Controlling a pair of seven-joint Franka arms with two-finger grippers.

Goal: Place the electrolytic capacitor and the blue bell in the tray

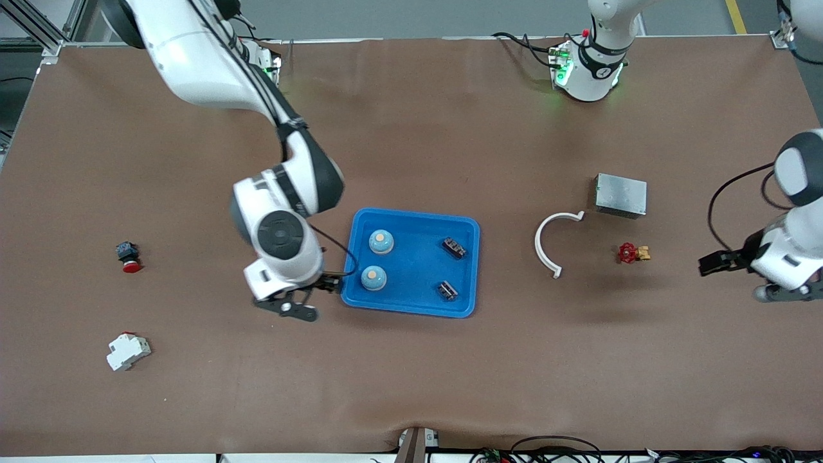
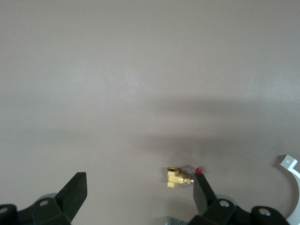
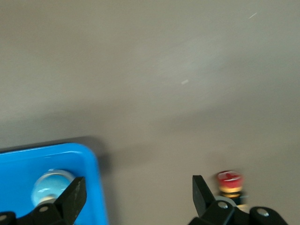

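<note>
The bright-blue tray (image 1: pixel 418 265) lies mid-table. Two blue bells (image 1: pixel 380 242) (image 1: pixel 373 278) sit in it at the right arm's end, and two small dark capacitor-like parts (image 1: pixel 454 247) (image 1: pixel 447 290) at the left arm's end. My right gripper (image 1: pixel 297 308) is open and empty, high over the table beside the tray's rim. The right wrist view shows it (image 3: pixel 137 187) with the tray's corner (image 3: pixel 89 164) and one bell (image 3: pixel 49 185) beside one finger. My left gripper (image 1: pixel 787 294) is open and empty, moving at the left arm's end of the table; it also shows in the left wrist view (image 2: pixel 140 187).
A white C-shaped clip (image 1: pixel 551 241), a grey metal box (image 1: pixel 620 195) and a red-handled brass valve (image 1: pixel 633 253) (image 2: pixel 178 177) lie toward the left arm's end. A red push button (image 1: pixel 128 256) (image 3: pixel 229 183) and a white breaker (image 1: pixel 128 351) lie toward the right arm's end.
</note>
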